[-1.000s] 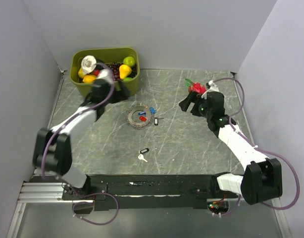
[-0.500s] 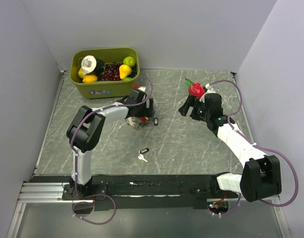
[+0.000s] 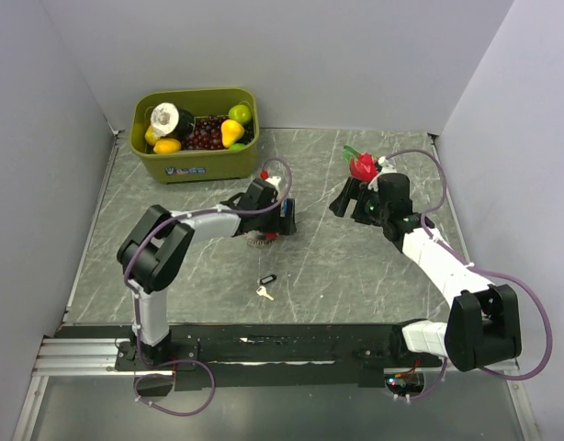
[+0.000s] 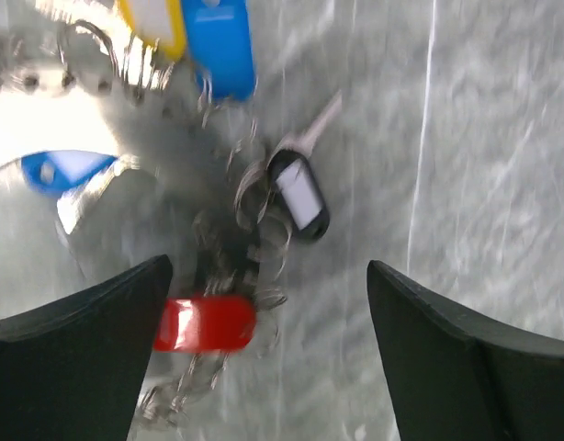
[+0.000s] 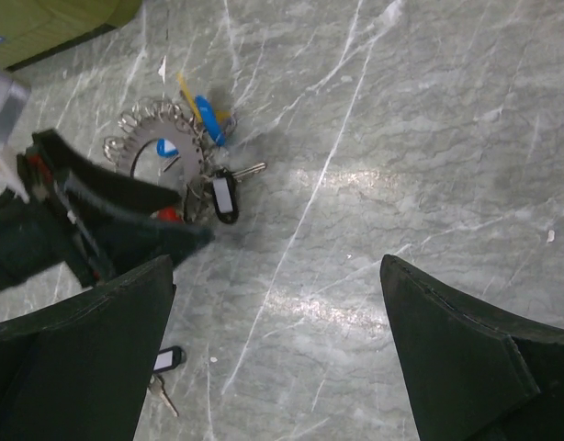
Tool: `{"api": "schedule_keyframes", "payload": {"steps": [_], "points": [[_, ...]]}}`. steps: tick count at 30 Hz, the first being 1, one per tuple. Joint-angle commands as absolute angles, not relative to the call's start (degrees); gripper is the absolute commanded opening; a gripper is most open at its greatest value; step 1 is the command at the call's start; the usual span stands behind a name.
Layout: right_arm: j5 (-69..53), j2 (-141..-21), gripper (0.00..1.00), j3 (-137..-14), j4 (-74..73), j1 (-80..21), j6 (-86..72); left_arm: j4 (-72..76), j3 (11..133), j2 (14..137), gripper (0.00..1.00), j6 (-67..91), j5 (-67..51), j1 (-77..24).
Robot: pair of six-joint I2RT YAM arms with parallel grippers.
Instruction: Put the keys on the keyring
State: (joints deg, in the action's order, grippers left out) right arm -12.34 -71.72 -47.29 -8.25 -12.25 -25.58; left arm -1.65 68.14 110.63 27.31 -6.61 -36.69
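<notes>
The keyring point(image 4: 89, 110) is a large metal ring of wire loops lying on the marble table; in the top view point(image 3: 255, 240) my left arm covers most of it. Red point(image 4: 204, 323), blue point(image 4: 219, 46), yellow point(image 4: 153, 18) and black point(image 4: 298, 193) tagged keys lie bunched at it. My left gripper point(image 4: 268, 268) is open just above this bunch, holding nothing; it also shows in the top view point(image 3: 286, 217). A loose pale key point(image 3: 264, 292) with a black tag lies nearer the front. My right gripper point(image 3: 342, 199) is open and empty, right of the ring; the right wrist view shows it point(image 5: 277, 367) above bare table.
A green bin point(image 3: 195, 163) of toy fruit stands at the back left. A red strawberry-like toy point(image 3: 362, 165) sits beside my right arm at the back. Grey walls close in the table on three sides.
My left arm swung from the green bin down over the keyring and its gripper now hovers at the ring's right side. The right arm barely moved.
</notes>
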Motion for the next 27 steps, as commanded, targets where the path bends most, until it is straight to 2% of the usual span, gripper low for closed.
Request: {"api": "schedule_keyframes", "payload": {"steps": [1, 5, 6, 9, 12, 15, 20, 24, 25, 27], "points": [[-13.01, -72.25, 1.00, -48.25, -7.21, -12.66, -24.79, -2.71, 64.60, 102.40, 0.97, 28.66, 1.64, -37.27], [-12.83, -72.60, 1.00, -48.07, -6.59, -13.27, -24.70, -5.19, 64.34, 94.07, 0.99, 27.25, 10.80, -37.26], [-12.83, -72.86, 1.00, -48.16, -6.50, -13.62, -24.52, -5.19, 63.47, 92.56, 0.97, 27.16, 13.42, -37.27], [-11.52, -74.18, 1.00, -49.13, -6.50, -15.81, -24.08, -5.10, 60.92, 88.43, 0.96, 27.24, 17.39, -36.74], [-9.68, -75.58, 1.00, -50.01, -5.54, -18.53, -23.38, -5.97, 58.11, 87.19, 0.96, 29.34, 15.57, -32.88], [-9.49, -78.83, 0.98, -52.38, -5.80, -20.56, -23.20, -5.11, 54.16, 86.66, 0.96, 32.85, 8.28, -27.17], [-10.63, -87.61, 0.85, -58.44, -6.59, -22.85, -23.64, 1.39, 45.72, 84.99, 0.96, 35.94, -3.40, -20.49], [-11.25, -95.43, 0.74, -64.59, -9.65, -24.17, -23.38, 3.51, 45.26, 88.23, 0.99, 37.09, -8.96, -18.63], [-11.95, -98.49, 0.68, -66.86, -9.93, -24.17, -23.38, 3.86, 45.52, 89.11, 0.97, 37.26, -9.92, -18.63], [-13.18, -102.37, 0.62, -68.55, -9.93, -24.26, -23.82, 4.74, 46.58, 91.75, 0.91, 37.53, -12.29, -18.72]]}}
